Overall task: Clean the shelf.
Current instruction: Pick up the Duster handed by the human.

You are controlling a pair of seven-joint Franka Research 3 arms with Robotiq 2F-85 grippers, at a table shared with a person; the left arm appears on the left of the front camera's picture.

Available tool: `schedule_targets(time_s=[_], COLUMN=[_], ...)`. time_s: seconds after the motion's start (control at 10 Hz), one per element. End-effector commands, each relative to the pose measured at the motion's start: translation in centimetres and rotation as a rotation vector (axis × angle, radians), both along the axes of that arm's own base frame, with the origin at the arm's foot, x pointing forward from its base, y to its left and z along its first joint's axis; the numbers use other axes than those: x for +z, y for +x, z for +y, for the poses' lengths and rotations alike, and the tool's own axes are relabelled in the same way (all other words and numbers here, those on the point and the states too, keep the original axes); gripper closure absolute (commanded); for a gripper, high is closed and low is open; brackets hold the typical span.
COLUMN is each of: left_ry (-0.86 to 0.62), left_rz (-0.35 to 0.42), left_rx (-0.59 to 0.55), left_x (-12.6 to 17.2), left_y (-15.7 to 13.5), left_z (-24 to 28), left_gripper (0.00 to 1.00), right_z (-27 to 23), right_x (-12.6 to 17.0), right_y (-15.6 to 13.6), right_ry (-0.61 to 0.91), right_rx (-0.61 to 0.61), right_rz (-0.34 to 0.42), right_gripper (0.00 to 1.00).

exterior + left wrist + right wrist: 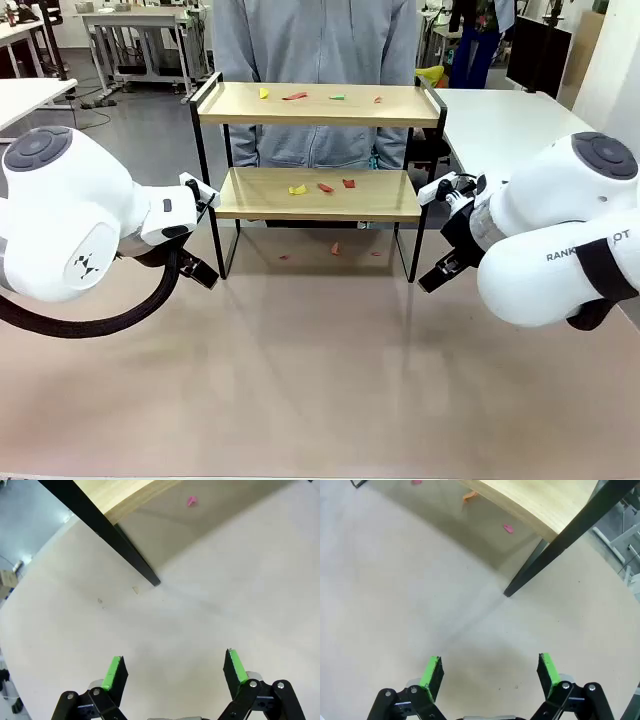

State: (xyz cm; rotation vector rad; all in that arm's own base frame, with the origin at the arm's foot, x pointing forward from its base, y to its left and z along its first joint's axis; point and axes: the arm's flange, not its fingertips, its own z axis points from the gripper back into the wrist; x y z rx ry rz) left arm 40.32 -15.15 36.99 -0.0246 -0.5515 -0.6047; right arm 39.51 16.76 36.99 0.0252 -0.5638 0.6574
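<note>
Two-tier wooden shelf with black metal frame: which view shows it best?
Front view: the whole shelf, both boards and their coloured scraps. The wrist views show one black leg and a board corner each.

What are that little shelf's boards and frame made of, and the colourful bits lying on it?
The boards of the shelf look like light wood or wood-look laminate: pale, matte, faintly grained. Its frame seems thin black metal with a matte coat: slim, straight bars. The coloured scraps look like torn paper, flat and thin, but they are too small to be sure.
</note>
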Motion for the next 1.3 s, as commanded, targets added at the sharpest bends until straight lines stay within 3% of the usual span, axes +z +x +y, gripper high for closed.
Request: schedule_targets(time_s=[0.0,0.9,1.0,1.2], left_ry=[0.0,0.0,-0.062,-0.137], left_rz=[0.0,0.0,0.041,0.048], left_rx=[0.0,-0.001,-0.06,-0.088], left_x=[0.0,0.0,2.1,7.1], left_y=[0.0,0.0,0.3,1.0], left_z=[0.0,0.0,0.3,2.8], left_gripper=[0.0,0.0,0.0,0.0], right_z=[0.0,0.0,-0.3,-2.8], right_x=[0.0,0.0,2.9,7.7], right_y=[0.0,0.0,0.8,2.9], right_ry=[0.0,-0.001,0.053,0.159], right_rx=[0.0,0.0,-0.009,-0.036], right_rz=[0.0,0.0,-0.015,-0.015], right_gripper=[0.0,0.0,0.0,0.0])
